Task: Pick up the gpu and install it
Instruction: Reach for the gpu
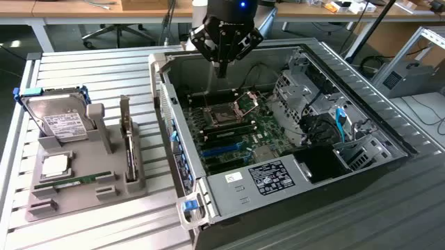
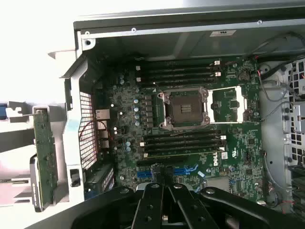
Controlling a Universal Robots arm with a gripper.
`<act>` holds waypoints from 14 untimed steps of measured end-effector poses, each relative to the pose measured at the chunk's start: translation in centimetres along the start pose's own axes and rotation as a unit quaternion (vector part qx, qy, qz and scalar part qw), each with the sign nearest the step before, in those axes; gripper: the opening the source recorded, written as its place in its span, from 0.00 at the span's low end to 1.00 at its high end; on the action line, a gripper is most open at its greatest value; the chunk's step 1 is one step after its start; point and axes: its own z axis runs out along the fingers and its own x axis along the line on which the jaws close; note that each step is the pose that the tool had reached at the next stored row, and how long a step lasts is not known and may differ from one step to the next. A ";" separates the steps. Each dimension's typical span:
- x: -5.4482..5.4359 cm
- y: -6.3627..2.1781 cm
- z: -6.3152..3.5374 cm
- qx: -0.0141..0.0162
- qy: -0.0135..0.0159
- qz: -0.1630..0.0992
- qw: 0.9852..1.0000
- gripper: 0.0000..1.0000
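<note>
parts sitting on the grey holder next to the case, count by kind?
hard drive: 1
CPU: 1
RAM stick: 1
gpu: 1
Total: 4

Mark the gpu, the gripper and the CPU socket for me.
gpu [image 1: 129,153], exterior view, dark edge of the card standing in the grey holder [image 1: 104,161].
gripper [image 1: 221,72], exterior view, shut fingertips over the open case [image 1: 361,92].
CPU socket [image 1: 221,111], exterior view, the socket's open middle.
</note>
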 end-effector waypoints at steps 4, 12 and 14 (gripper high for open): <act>0.0 0.00 0.00 0.000 0.000 0.000 1.000 0.11; 0.0 0.00 0.00 0.000 0.000 0.000 1.000 0.11; 0.0 0.00 0.00 0.000 0.000 0.000 1.000 0.11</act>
